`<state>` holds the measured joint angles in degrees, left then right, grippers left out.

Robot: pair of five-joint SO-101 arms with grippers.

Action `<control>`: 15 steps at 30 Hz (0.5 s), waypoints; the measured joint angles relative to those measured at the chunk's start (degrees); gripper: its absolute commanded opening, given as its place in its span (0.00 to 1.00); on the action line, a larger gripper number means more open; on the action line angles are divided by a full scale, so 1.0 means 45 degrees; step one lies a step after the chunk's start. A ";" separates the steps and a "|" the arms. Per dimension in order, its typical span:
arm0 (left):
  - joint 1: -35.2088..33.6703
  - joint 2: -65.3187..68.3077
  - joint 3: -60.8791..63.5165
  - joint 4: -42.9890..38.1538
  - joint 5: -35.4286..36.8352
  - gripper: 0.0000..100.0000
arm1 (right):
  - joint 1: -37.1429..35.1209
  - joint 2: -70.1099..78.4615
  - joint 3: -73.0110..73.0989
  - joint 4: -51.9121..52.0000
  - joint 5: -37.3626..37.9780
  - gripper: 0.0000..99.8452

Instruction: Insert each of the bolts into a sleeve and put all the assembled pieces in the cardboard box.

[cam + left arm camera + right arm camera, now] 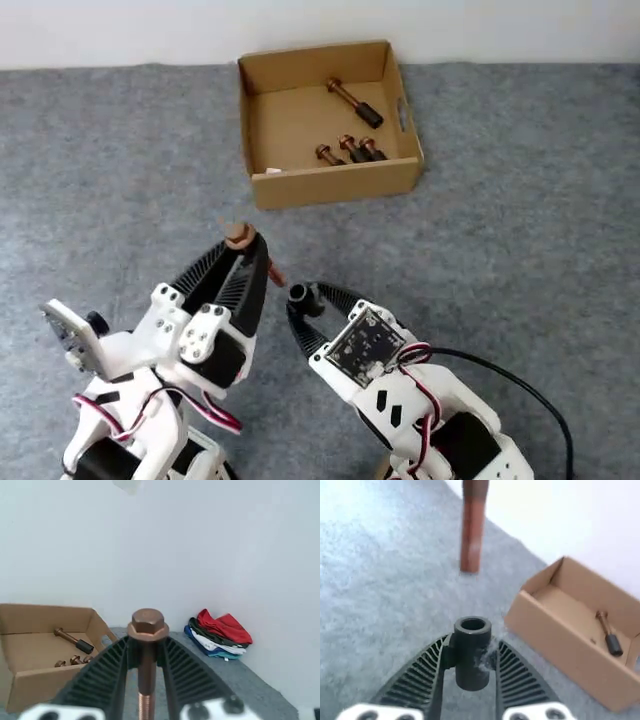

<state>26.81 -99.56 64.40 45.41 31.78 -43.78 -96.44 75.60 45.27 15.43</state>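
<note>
Copper bolt [146, 625], clamped in your left gripper [146, 647], hangs near the sleeve [472, 655] your right gripper [472, 642] grips, seemingly in line with it, so pushing should bring its tip into the opening.

Surface: table top covered in grey carpet-like matting [520, 200].
Cardboard box [335, 185]: open-topped, sits flat on the matting at the far side, near the white wall.
Folded clothes [220, 635]: stacked on the matting, against the wall.

High view overhead; both wrist views close, facing cardboard box [335, 183]
</note>
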 measured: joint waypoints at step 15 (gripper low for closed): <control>0.0215 0.0000 -0.0020 0.0117 0.0821 0.00 | 0.0020 0.0000 0.0000 -0.1153 0.0645 0.01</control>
<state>27.78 -99.56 64.31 45.93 35.47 -43.69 -96.44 75.60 40.09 18.33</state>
